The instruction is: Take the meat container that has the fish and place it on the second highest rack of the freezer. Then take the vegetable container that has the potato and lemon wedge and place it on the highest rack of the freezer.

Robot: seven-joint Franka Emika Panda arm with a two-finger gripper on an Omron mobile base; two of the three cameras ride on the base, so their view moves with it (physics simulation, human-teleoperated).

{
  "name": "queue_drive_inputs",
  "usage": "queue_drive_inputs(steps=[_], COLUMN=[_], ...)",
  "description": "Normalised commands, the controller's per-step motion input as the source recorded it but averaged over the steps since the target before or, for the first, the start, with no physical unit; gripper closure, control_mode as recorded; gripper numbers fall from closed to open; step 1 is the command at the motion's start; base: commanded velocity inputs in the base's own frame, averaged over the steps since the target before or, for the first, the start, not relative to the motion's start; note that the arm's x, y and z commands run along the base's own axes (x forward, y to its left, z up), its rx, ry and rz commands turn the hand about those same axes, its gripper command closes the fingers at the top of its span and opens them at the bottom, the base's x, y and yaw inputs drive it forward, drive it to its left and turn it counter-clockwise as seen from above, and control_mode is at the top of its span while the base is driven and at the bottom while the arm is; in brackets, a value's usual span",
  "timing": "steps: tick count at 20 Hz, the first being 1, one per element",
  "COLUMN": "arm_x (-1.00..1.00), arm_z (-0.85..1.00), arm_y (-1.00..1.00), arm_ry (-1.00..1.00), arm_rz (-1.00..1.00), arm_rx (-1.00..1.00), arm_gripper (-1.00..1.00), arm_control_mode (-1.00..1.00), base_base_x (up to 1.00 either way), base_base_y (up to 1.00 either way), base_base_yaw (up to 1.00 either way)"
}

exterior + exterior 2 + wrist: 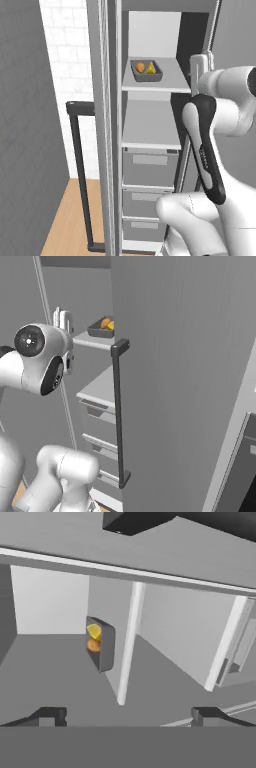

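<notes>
A dark grey vegetable container (146, 70) with an orange potato and a yellow lemon wedge rests on the upper rack (172, 81) inside the open freezer. It also shows in the right base view as the container (102, 327) and, turned on its side, in the hand view as the container (99, 643). My gripper (200, 64) hangs at the right front edge of that rack, apart from the container. It is open, its fingertips (50, 714) spread wide with nothing between them. The meat container with the fish is out of view.
Under the upper rack lies a bare rack (150, 125), then stacked grey drawers (150, 167). The freezer door (180, 381) with a long dark handle (117, 411) stands open on the left. A dark bar handle (77, 150) and a brick wall lie left.
</notes>
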Motion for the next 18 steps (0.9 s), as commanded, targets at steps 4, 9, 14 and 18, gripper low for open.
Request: queue_drive_inputs(steps=[4,9,14,18], arm_x=[-1.00,-1.00,-1.00,0.00], arm_z=[-0.12,-0.15,-0.06,0.00], arm_y=[0.00,0.00,-0.16,0.00], arm_ry=[0.02,0.00,0.00,0.00], arm_rz=[0.03,0.01,0.00,0.00], arm_rx=[-0.09,-0.10,-0.05,0.00], arm_gripper=[-1.00,-1.00,-1.00,-1.00], arm_control_mode=[-1.00,-1.00,-1.00,1.00], base_base_x=[0.00,0.00,0.00,-1.00], base_base_y=[0.00,0.00,0.00,-0.78], base_base_yaw=[0.00,0.00,0.00,-0.05])
